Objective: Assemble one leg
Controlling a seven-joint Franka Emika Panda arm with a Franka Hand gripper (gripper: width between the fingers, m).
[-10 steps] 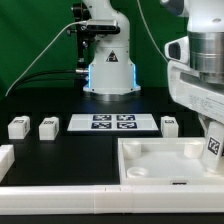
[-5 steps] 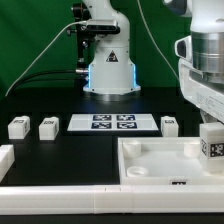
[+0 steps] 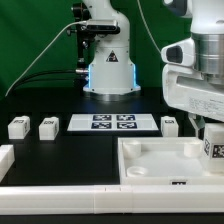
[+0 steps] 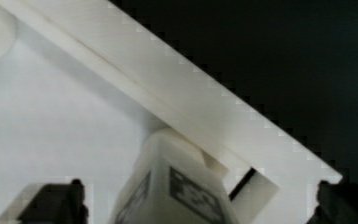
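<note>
Since the earlier frame my gripper [image 4: 179, 205] has spread wide, releasing the leg [image 3: 213, 147] apparently seated in the tray's [image 3: 150, 160] corner; three remain loose.

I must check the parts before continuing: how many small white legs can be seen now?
4. Two legs lie at the exterior view's left of the marker board, one at its right, and one stands at the tray's right corner. None seems hidden.
</note>
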